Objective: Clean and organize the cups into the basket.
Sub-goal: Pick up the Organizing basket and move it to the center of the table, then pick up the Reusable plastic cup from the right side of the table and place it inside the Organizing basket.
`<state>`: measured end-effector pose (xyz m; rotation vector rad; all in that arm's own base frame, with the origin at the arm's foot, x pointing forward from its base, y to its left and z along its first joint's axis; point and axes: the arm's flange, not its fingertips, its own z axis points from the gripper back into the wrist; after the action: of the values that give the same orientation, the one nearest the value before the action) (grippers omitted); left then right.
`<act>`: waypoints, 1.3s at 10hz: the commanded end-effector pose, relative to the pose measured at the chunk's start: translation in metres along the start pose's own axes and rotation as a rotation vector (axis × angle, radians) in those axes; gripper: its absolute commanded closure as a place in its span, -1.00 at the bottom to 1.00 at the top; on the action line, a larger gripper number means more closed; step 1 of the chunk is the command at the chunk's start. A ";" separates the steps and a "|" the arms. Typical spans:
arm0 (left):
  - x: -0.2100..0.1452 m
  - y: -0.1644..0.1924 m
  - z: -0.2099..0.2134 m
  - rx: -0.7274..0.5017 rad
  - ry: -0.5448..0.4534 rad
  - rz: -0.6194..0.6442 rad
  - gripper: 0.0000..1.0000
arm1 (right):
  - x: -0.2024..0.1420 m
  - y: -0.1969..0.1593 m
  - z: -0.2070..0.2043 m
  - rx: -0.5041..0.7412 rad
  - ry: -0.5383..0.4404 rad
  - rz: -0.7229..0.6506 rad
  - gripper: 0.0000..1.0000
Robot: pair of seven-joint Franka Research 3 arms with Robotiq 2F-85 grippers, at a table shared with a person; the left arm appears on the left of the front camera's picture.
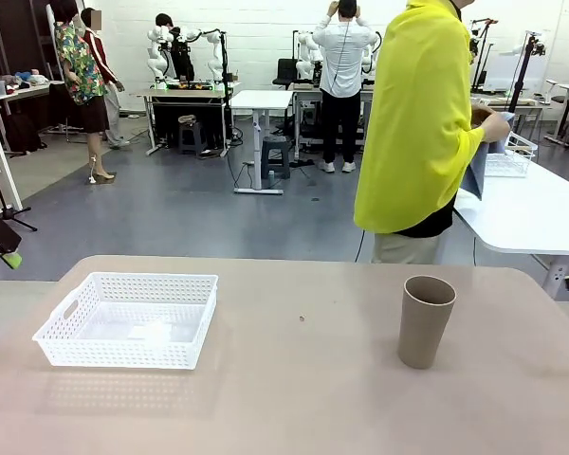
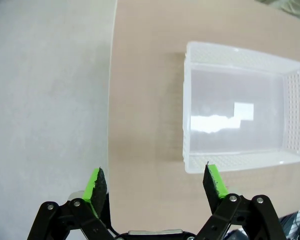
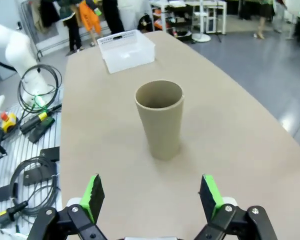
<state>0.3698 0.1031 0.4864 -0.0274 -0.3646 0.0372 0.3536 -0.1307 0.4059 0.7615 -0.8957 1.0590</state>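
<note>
basket (image 1: pixel 123 281): white, on the left part of the table (image 1: pixel 303 398) — nothing in it.
cup (image 1: pixel 425 322): one taupe-brown tumbler, upright with its mouth up, on the right part of the table, well apart from the basket.
left gripper (image 2: pixel 154 180): hangs over the table edge beside the basket, jaws apart, holding nothing.
right gripper (image 3: pixel 151 192): faces the cup from near, jaws apart, not touching it.
progress: looks like the very start — no cup is in the basket, so grasping, carrying and placing are all left.
</note>
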 end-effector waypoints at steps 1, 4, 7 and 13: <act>0.002 -0.006 0.001 0.014 0.078 -0.047 -1.00 | -0.003 -0.013 -0.032 0.031 -0.014 0.056 -1.00; -0.001 -0.013 -0.005 0.024 0.119 -0.039 -1.00 | 0.000 -0.031 -0.079 0.055 0.017 0.057 -1.00; -0.005 -0.011 -0.007 -0.003 0.107 -0.037 -1.00 | 0.000 -0.043 -0.108 0.059 0.058 0.067 -1.00; -0.005 -0.011 -0.007 -0.003 0.107 -0.037 -1.00 | -0.001 -0.041 -0.116 0.102 0.074 0.063 -1.00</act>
<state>0.3675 0.0921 0.4776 -0.0275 -0.2605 0.0007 0.4239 -0.0432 0.3466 0.7770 -0.8121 1.2042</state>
